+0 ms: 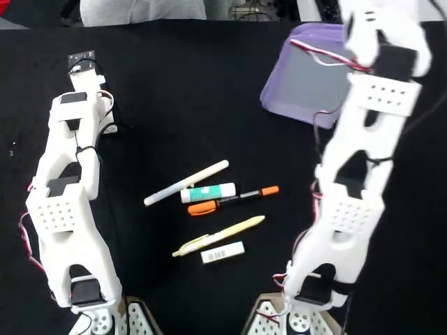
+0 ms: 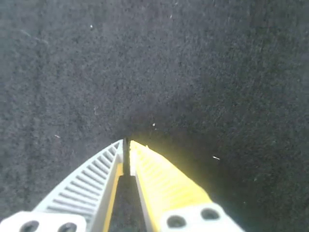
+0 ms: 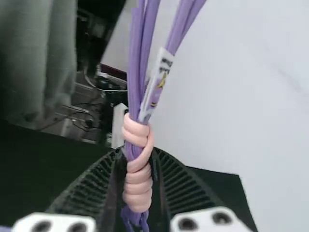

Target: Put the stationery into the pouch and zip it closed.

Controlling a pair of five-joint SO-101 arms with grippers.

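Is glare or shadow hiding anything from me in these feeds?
High view: light washes out the top of the white right arm by the flat purple fabric pouch; the pens lie evenly lit on black cloth. Left wrist view: shadow darkens the cloth just ahead of the left gripper. Right wrist view: bright pale backdrop behind the pouch's gripped cord.

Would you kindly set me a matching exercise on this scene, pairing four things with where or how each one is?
Things:
1. pouch
2. eraser
3. orange marker
4. left gripper

States:
A. shut, empty, over the bare table
B. lying between the glue stick and the yellow pen
C. held in the right gripper
D. white, beside the yellow pen

Pairs: 1-C, 2-D, 3-B, 4-A
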